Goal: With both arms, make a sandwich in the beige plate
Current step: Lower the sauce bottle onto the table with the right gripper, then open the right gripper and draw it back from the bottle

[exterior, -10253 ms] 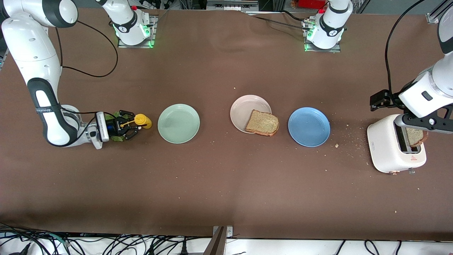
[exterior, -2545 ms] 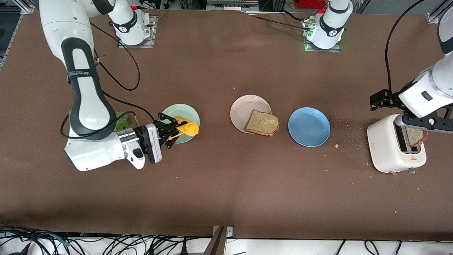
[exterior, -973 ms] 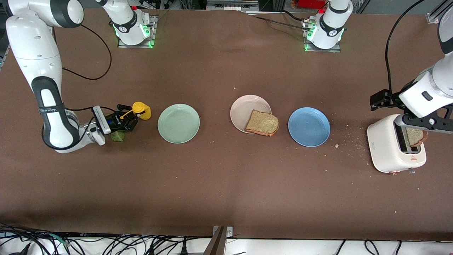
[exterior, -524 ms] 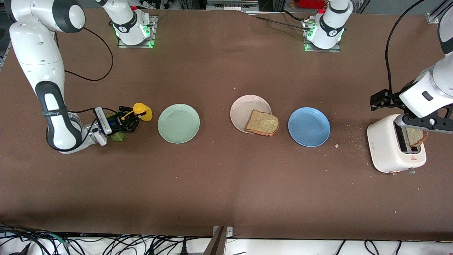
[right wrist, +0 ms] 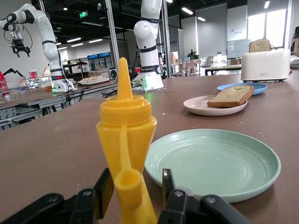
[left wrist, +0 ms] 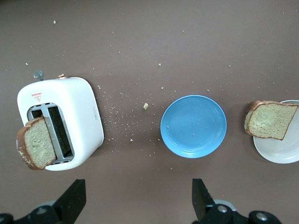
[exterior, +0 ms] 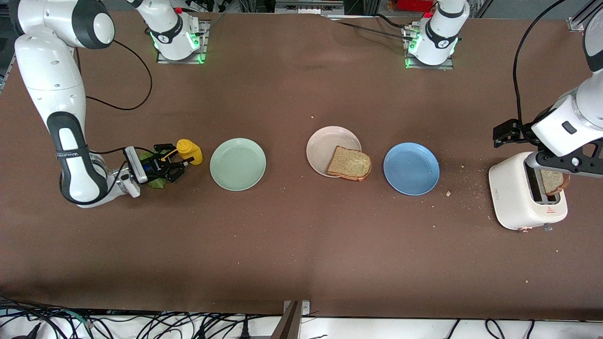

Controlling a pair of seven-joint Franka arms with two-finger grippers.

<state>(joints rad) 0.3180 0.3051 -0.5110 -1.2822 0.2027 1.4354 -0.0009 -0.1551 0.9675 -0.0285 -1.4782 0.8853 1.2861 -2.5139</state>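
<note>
One slice of brown bread [exterior: 349, 163] lies on the beige plate [exterior: 325, 143], overhanging the rim on the side toward the blue plate. A second slice [exterior: 552, 181] sticks up out of the white toaster [exterior: 516, 193]. My left gripper [left wrist: 138, 196] hangs open and empty above the toaster, and the arm waits. My right gripper [exterior: 175, 162] is low at the table, its jaws parted on either side of an upright yellow squeeze bottle [exterior: 189, 150]. A green lettuce leaf [exterior: 158, 182] peeks out from under that gripper.
A mint-green plate [exterior: 238, 164] lies beside the bottle, toward the beige plate. A blue plate [exterior: 411, 168] sits between the beige plate and the toaster. Crumbs are scattered between the blue plate and the toaster.
The right gripper brought the yellow bottle back from over the mint-green plate, stood it on the table, and its jaws have parted from it. The left arm has not moved.
</note>
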